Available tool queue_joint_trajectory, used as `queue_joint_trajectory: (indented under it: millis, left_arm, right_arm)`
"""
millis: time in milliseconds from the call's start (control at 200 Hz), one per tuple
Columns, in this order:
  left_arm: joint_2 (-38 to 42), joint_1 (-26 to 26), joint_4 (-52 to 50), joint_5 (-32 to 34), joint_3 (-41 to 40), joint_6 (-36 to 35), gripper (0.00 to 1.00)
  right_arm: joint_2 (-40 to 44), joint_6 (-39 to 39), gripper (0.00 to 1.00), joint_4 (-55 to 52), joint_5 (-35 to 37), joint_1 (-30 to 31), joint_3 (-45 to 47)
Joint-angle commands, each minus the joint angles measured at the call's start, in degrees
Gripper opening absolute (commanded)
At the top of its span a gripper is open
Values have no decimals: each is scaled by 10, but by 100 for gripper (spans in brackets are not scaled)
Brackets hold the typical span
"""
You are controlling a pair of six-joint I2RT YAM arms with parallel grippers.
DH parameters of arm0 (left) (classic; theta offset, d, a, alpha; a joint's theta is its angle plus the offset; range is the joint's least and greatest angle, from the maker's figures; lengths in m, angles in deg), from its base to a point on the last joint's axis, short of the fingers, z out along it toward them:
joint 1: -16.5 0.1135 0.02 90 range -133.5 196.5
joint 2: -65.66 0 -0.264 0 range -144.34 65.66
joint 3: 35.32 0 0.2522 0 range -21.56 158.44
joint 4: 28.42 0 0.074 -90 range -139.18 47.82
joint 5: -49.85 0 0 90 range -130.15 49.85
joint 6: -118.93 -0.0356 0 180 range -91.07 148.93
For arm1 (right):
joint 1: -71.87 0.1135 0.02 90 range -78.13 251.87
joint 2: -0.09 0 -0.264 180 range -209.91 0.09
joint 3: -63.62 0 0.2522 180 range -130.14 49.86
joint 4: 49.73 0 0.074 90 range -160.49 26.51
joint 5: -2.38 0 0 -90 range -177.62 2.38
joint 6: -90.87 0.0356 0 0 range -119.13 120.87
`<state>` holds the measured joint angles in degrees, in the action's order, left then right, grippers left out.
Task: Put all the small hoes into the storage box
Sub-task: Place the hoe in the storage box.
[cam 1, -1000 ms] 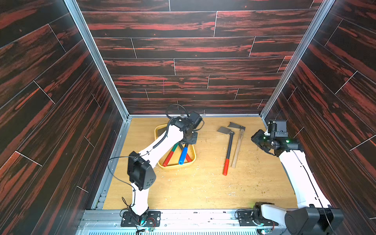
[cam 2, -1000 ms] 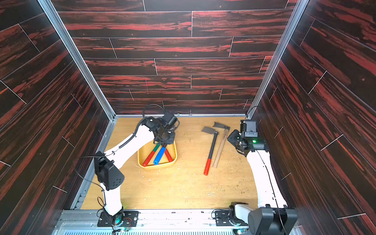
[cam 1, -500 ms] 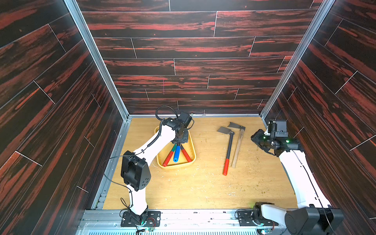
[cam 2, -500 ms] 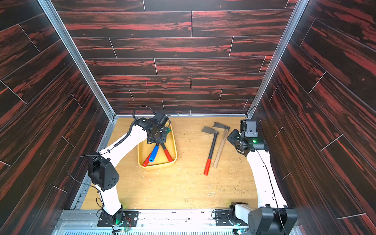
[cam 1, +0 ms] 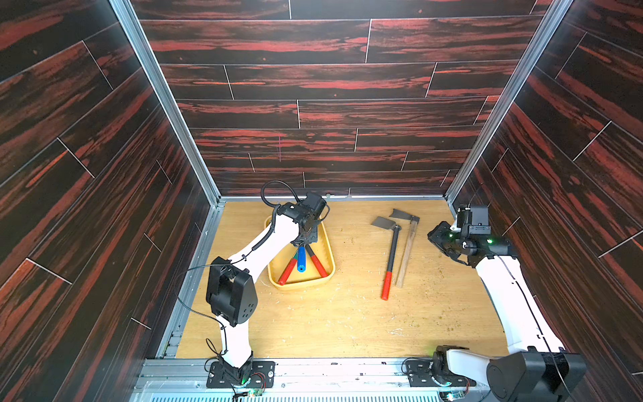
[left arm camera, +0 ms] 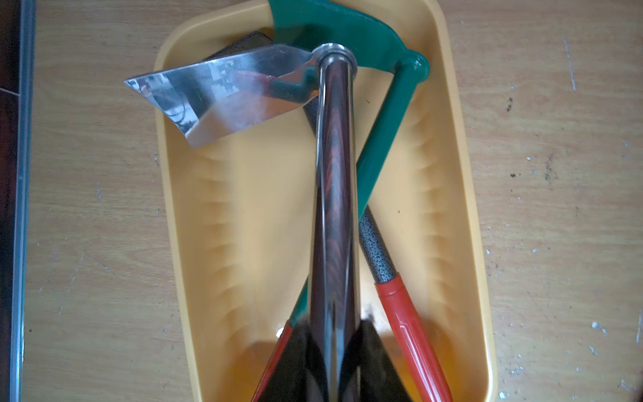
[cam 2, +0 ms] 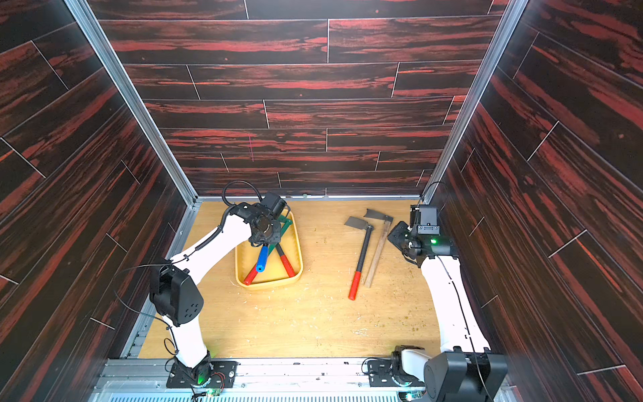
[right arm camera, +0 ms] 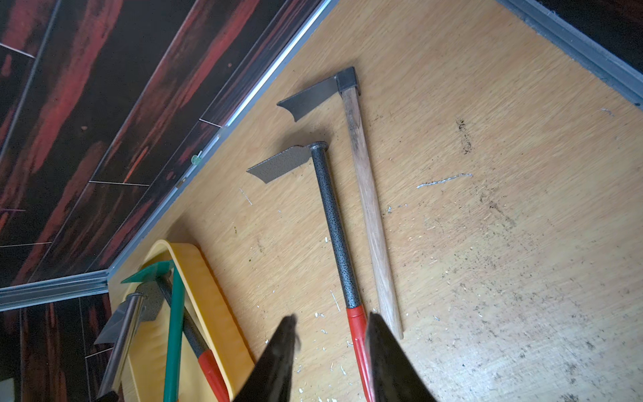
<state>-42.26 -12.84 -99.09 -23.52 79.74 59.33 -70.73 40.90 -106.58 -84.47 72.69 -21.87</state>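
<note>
Box (cam 1: 306, 284): far end hidden under the left arm (cam 1: 264, 243) in both top views.
Steel hoe (left arm camera: 334, 195): head covered there too; whether it touches the green hoe (left arm camera: 382, 139) beneath, can't tell.
Red-grip hoe (right arm camera: 335, 226), right side: grip end cut off in the right wrist view.

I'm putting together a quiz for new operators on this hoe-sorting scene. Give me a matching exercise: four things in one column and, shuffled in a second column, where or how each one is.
Things
1. blue-grip hoe
2. green hoe
3. wooden-handled hoe
4. right gripper

States
A. lying on the table, outside the storage box
B. open, holding nothing
C. clamped in the left gripper, over the storage box
D. lying in the storage box

Pairs: 1-C; 2-D; 3-A; 4-B
</note>
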Motion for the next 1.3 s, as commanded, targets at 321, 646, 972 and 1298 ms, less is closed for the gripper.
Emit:
queue_joint_trajectory:
  millis: [321, 646, 972, 1298]
  left_arm:
    - [-37, 4, 7, 54, 37, 45, 16]
    - [-73, 5, 18, 68, 42, 63, 16]
    - [-111, 4, 29, 57, 38, 76, 16]
    - [-136, 4, 49, 45, 30, 87, 16]
  right_arm:
    - [-2, -5, 38, 1, -4, -4, 13]
    - [2, -7, 38, 1, -6, -5, 15]
    - [7, -10, 38, -5, -8, -11, 15]
    - [10, -10, 38, -6, -12, -14, 16]
